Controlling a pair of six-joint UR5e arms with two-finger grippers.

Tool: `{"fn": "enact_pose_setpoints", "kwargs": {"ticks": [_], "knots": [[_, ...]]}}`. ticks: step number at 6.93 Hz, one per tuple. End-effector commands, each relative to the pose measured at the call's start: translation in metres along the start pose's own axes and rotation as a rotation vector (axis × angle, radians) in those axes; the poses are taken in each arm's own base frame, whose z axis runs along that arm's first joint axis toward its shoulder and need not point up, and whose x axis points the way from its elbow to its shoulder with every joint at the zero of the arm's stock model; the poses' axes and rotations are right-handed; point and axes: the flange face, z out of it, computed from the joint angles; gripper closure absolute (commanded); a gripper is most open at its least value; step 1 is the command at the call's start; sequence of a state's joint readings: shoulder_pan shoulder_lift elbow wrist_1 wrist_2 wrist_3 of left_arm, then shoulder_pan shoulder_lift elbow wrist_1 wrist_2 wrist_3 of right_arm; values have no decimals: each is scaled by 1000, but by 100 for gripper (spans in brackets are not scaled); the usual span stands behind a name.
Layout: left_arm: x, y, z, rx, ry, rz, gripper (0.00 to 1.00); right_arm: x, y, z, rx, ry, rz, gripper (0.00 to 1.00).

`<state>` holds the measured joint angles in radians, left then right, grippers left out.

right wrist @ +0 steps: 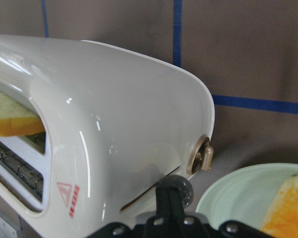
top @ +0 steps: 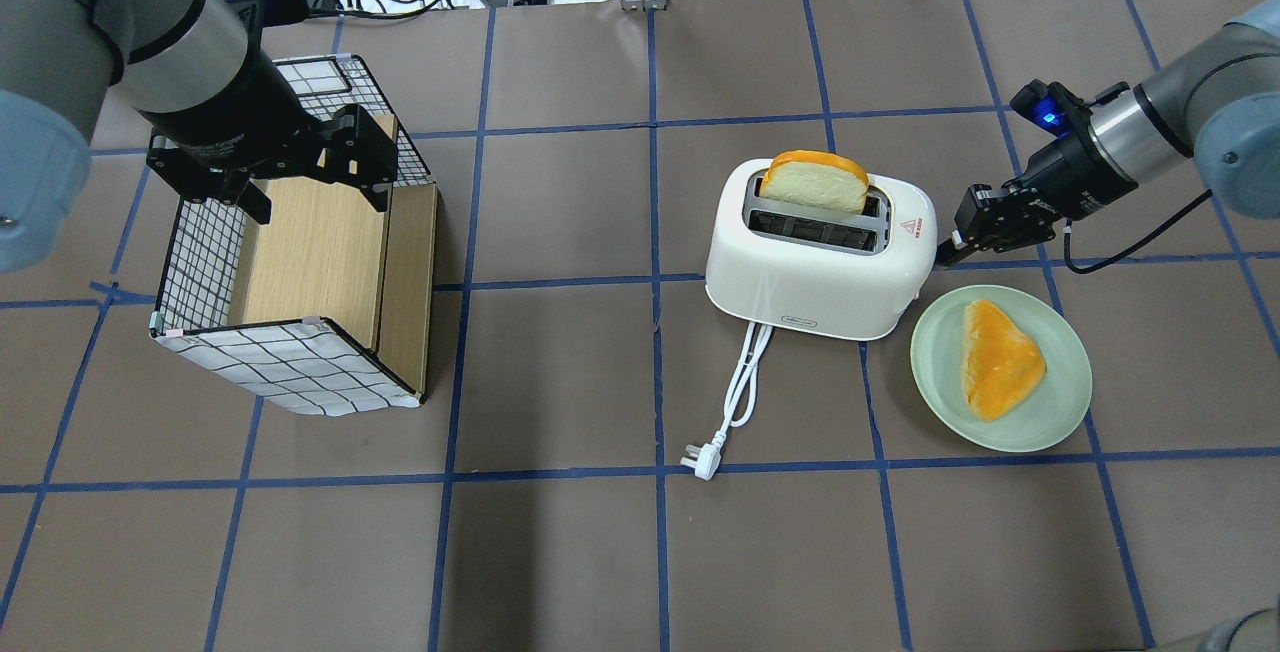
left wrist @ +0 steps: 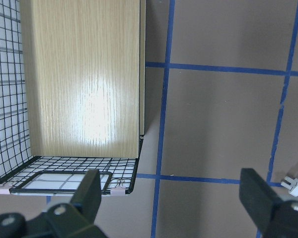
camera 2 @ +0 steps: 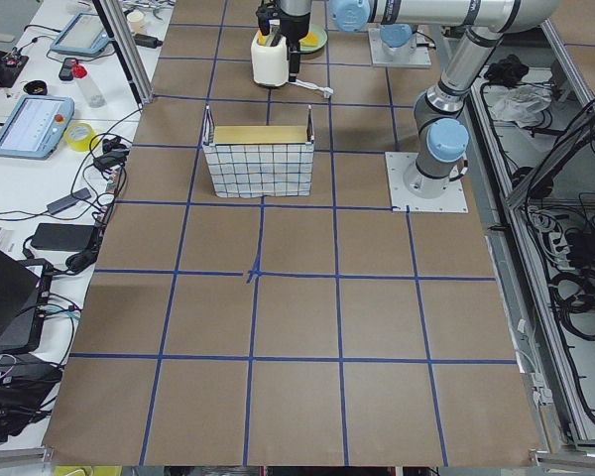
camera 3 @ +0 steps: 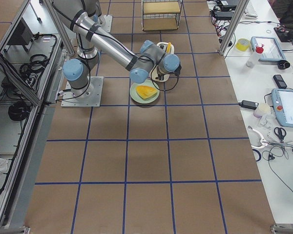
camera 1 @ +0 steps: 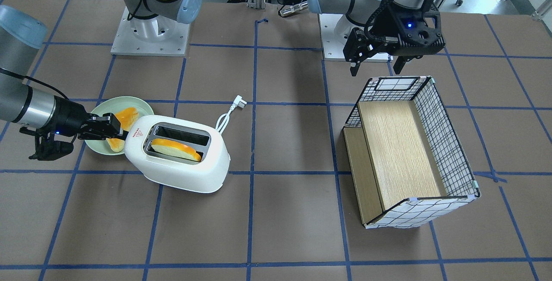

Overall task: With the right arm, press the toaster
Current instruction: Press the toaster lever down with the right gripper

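The white two-slot toaster (top: 820, 247) stands right of the table's middle, with a slice of toast (top: 815, 182) sticking up from its far slot. It also shows in the front-facing view (camera 1: 181, 156). My right gripper (top: 945, 250) is shut, with its tips against the toaster's right end, below the red triangle sticker (top: 909, 227). In the right wrist view the fingertips (right wrist: 173, 191) sit at the dark lever slot, beside the small round button (right wrist: 202, 154). My left gripper (top: 315, 182) hangs open and empty over the basket.
A pale green plate (top: 1060, 402) with a second toast slice (top: 1000, 357) lies just in front of my right gripper. The toaster's white cord and plug (top: 740, 392) trail toward me. A wire basket (top: 200, 262) with checked liner and wooden shelf stands at the left.
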<state>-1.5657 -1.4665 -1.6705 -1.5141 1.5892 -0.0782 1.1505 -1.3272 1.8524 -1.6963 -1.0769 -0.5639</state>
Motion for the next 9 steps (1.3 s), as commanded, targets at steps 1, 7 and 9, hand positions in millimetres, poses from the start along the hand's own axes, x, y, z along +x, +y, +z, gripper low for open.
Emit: {"fn": "enact_pose_setpoints", "kwargs": {"ticks": [1,7,9], "knots": [[0,0,0,0,0,1,0,10,-1,11,-29,2,26,96],[0,0,0,0,0,1,0,16,-2,17,-46,15,70,96],[0,0,0,0,0,1,0,-21,-5,-51,37,167,189,93]]}}
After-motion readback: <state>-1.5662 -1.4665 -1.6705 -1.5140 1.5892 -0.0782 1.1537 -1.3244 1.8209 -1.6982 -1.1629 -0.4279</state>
